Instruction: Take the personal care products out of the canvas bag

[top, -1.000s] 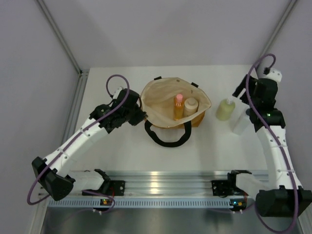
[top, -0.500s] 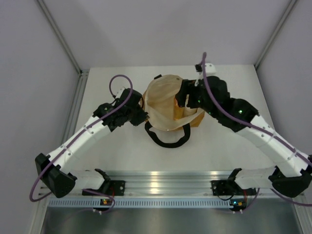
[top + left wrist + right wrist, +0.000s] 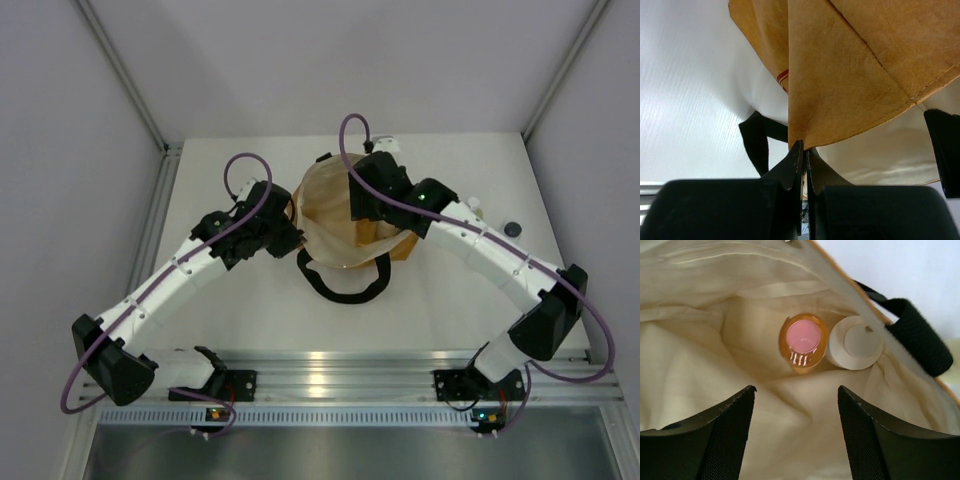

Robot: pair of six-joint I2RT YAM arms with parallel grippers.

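The canvas bag (image 3: 335, 225) stands mid-table with its mouth up. My left gripper (image 3: 803, 145) is shut on the bag's tan rim (image 3: 850, 75) at its left side, and it also shows in the top view (image 3: 290, 236). My right gripper (image 3: 796, 389) is open and empty, pointing down into the bag's mouth, and it also shows in the top view (image 3: 365, 205). Inside, against the cream lining, the orange bottle with the pink cap (image 3: 803, 340) stands next to the cream jar (image 3: 856, 342). A pale yellow-green bottle (image 3: 953, 349) shows outside the bag at the frame's right edge.
The bag's black loop handle (image 3: 345, 285) lies on the table in front of it. Right of my right arm a white cap (image 3: 475, 207) and a dark round cap (image 3: 513, 228) show on the white table. Grey walls close in the back and sides.
My right arm has swung from the table's right side to over the bag's mouth, where it now covers the bottles in the top view. My left gripper has kept its hold on the rim.
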